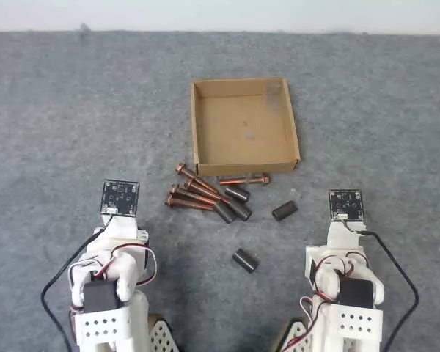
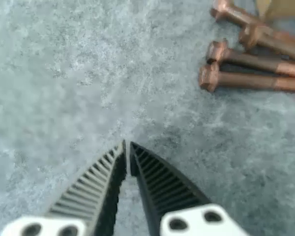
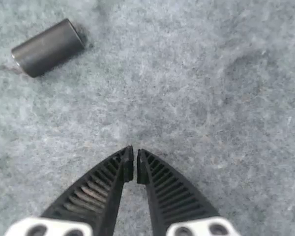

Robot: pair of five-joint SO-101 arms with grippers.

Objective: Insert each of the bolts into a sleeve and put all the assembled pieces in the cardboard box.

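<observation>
The left gripper (image 2: 127, 147) hangs low over the grey felt (image 2: 64, 73), its ribbed fingers (image 2: 98, 184) drawn together to a thin slit with nothing between them; the right gripper (image 3: 134, 153) hangs the same way over the felt, its fingers nearly meeting at the tips and holding nothing. Between the two arms, nearer their bases than anything else, a lone sleeve (image 1: 245, 259) lies on its side, dark and short, well apart from the others. Just ahead of the right gripper and off to its left a second sleeve (image 3: 47, 47) lies on its side, apart from the fingertips; ahead of the left gripper and to its right lies a bunch of four bolts (image 2: 255, 81), their copper-coloured heads toward that gripper, shafts side by side and some touching; at the far ends of those shafts three more sleeves (image 1: 240, 210) lie close together; whether any shaft sits inside one I cannot tell. Farther on, a fifth bolt (image 1: 244, 179) lies crosswise just beside the near wall of the cardboard box (image 1: 193, 125); the box stands open beyond both grippers, about midway between them.
</observation>
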